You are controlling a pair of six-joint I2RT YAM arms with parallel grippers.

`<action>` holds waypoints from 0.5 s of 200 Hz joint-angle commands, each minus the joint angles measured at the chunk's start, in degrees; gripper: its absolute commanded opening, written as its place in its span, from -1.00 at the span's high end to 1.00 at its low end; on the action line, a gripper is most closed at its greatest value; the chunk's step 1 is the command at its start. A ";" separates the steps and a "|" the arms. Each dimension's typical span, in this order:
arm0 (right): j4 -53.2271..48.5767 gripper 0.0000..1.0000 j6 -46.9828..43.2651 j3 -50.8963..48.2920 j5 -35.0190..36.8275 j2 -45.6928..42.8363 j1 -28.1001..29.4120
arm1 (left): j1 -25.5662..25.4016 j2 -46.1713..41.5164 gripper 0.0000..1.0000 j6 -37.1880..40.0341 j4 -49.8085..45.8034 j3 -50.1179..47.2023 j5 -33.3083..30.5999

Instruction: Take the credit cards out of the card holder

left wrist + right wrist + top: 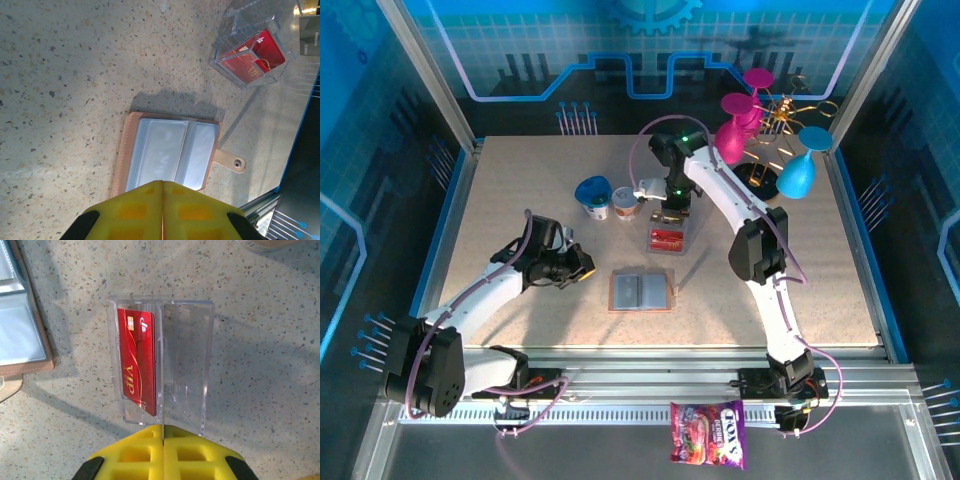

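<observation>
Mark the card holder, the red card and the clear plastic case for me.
card holder (159, 156), left wrist view, pale inner left pocket.
red card (137, 365), right wrist view, middle of its face.
clear plastic case (187, 355), right wrist view, clear right half.

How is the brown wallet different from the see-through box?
The wallet is brown leather with pale blue-grey pockets; the box is clear plastic. The wallet lies flat and open; the box has upright walls. The box holds a red card; the wallet's pockets look empty. Both sit on the speckled table.
</observation>
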 commanded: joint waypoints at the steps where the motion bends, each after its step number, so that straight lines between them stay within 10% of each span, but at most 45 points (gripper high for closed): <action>1: -2.90 1.00 -2.34 2.35 -0.24 2.09 -1.06 | 0.50 0.67 0.83 -0.50 -2.28 1.81 -0.63; 100: -4.46 1.00 -3.48 6.42 -1.90 3.56 -1.48 | 0.55 0.89 0.83 -0.24 -3.78 3.14 -1.23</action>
